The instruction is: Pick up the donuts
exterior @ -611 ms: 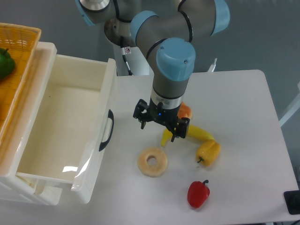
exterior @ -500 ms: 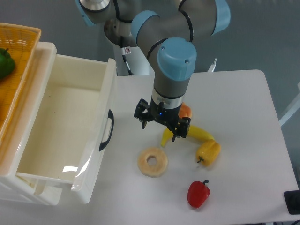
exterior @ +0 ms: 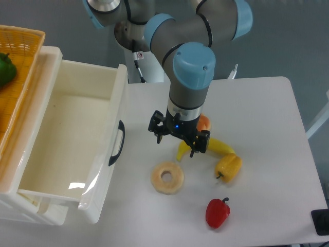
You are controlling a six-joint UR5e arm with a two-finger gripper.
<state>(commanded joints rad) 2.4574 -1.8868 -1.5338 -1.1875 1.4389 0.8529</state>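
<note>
Gripper: the black two-finger gripper point(exterior: 178, 143) hangs off the grey-and-blue arm, pointing down, jaws spread apart with nothing between them. Definitely not holding anything.

Donut: the pale tan ring-shaped toy donut point(exterior: 167, 178) lies flat on the white table point(exterior: 267, 118), just below and a touch to the camera-left of the jaws. Centre hole faces up, nothing touching it.

Clutter by the jaws: the yellow toy banana point(exterior: 213, 146) sits right behind and to the right of the fingertips, partly hidden by them. A small orange round thing point(exterior: 204, 122) peeks out behind the wrist; can't tell what it is. The yellow toy bell pepper point(exterior: 229, 168) is further right of the jaws, the red toy bell pepper point(exterior: 217, 212) well below and right.

Other side: the open white plastic drawer point(exterior: 67, 144) is off to the left of the jaws, well apart.

Stage: my guess is it's lining up, grasp not started.

What could go wrong: the jaws look offset toward the banana, so dropping straight down could clip it, or land one finger on the ring's top and shove the donut away.

Also: closing across the whole ring might be too wide, so pinching one side through the hole seems safer.
</note>
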